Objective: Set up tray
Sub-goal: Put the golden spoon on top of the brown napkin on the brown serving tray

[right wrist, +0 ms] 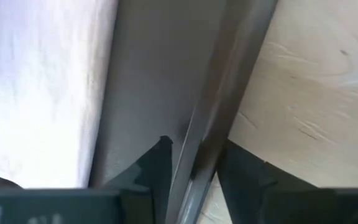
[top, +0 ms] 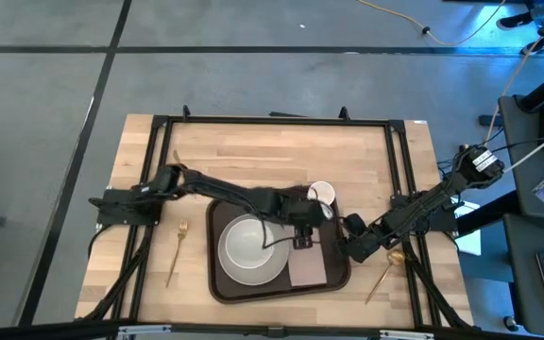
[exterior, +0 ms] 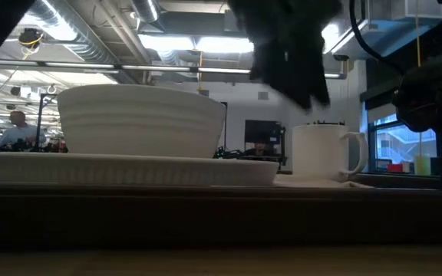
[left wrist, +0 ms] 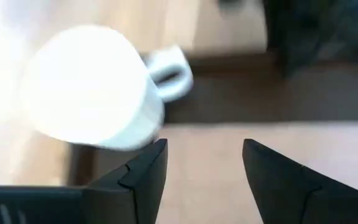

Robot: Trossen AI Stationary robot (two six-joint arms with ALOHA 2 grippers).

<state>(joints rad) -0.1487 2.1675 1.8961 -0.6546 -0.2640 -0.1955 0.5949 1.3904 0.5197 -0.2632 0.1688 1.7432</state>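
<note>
The dark brown tray (top: pixel 223 283) lies in the middle of the table. On it stand a white plate (top: pixel 229 269) carrying a white bowl (top: pixel 251 244), and a pinkish-tan napkin (top: pixel 308 267) lies flat beside them. A white mug (top: pixel 321 194) stands upright at the tray's far right corner. My left gripper (top: pixel 302 229) hovers open above the napkin (left wrist: pixel 197 137), just short of the mug (left wrist: pixel 92 87). My right gripper (top: pixel 350 247) is at the tray's right rim, partly open. My right gripper (right wrist: pixel 194 146) stands loosely astride the tray's right rim (right wrist: pixel 207 118), one finger inside the tray and one outside over the wood. It comes from the table's right, slanting down, with the fingers across the rim. The tray lies flat on the table.
A gold fork (top: pixel 176 253) lies on the wood left of the tray. A gold piece of cutlery (top: pixel 383 272) lies right of the tray, under my right arm. A black frame (top: pixel 272 120) runs around the table's far and side edges. Bare wood lies beyond the tray's far edge.
</note>
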